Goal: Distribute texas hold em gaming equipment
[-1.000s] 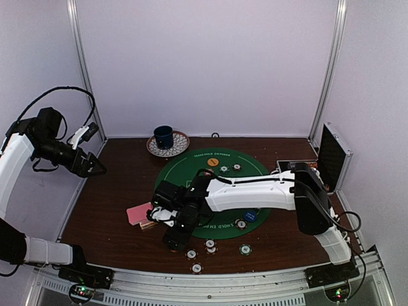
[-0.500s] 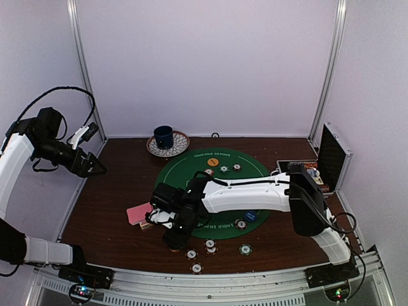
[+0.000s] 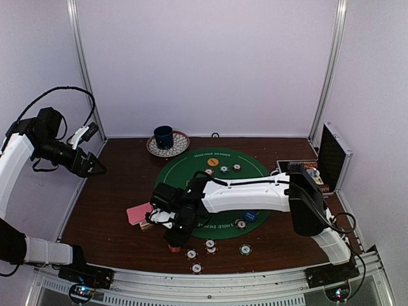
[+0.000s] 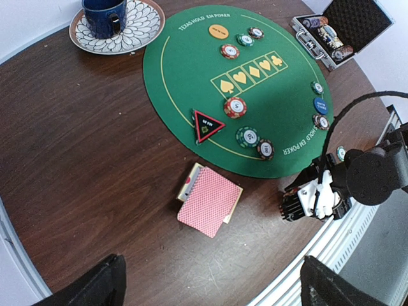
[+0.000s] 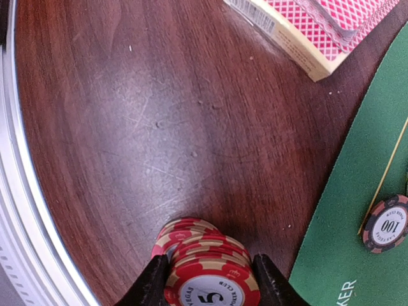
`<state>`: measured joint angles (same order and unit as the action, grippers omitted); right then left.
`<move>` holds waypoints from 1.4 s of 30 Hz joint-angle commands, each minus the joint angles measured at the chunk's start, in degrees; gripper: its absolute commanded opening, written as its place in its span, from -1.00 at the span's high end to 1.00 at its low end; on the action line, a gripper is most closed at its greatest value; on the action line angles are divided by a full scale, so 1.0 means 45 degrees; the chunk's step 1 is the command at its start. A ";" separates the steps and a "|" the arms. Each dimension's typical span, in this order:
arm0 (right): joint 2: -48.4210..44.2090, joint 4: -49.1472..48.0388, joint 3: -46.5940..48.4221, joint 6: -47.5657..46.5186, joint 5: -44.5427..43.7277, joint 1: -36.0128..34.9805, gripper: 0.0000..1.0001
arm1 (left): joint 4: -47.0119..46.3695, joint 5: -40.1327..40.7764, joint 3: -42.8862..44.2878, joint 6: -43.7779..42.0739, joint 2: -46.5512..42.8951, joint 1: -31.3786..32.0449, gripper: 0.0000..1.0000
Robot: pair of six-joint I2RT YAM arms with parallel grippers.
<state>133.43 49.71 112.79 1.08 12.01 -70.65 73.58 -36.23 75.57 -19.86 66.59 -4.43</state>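
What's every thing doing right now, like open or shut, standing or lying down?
left claw, open, up in the air, holding nothing.
right claw, squeezed on the red chip stack.
red chip stack, leaning, sitting on the table.
metal case, open, lid up.
mug, upright on its plate.
pink cards, face down in a pile.

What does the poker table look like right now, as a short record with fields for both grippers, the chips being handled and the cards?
left gripper: open, raised off the table at the left, holding nothing
right gripper: fingers against both sides of a red poker chip stack on bare wood near the table's front edge
card deck: pink-backed, on the wood beside the green mat
red-rimmed triangle: at the mat's edge nearest the deck
chip case: open, chips inside
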 commanded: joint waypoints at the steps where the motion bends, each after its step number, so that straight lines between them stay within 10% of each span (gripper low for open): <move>1: -0.0764 0.0168 0.0247 -0.0055 0.0161 -0.0099 0.46 | 0.0030 -0.0192 0.0384 -0.0060 -0.0147 -0.0071 -0.95; 42: -0.4138 -0.1822 -0.6507 0.1608 -0.2225 0.4331 0.77 | 0.0022 -0.0186 0.0256 -0.0290 -0.0090 -0.0071 -0.95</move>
<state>117.93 43.51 85.17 7.11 3.51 -51.09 73.63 -36.21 75.66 -20.27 66.57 -4.43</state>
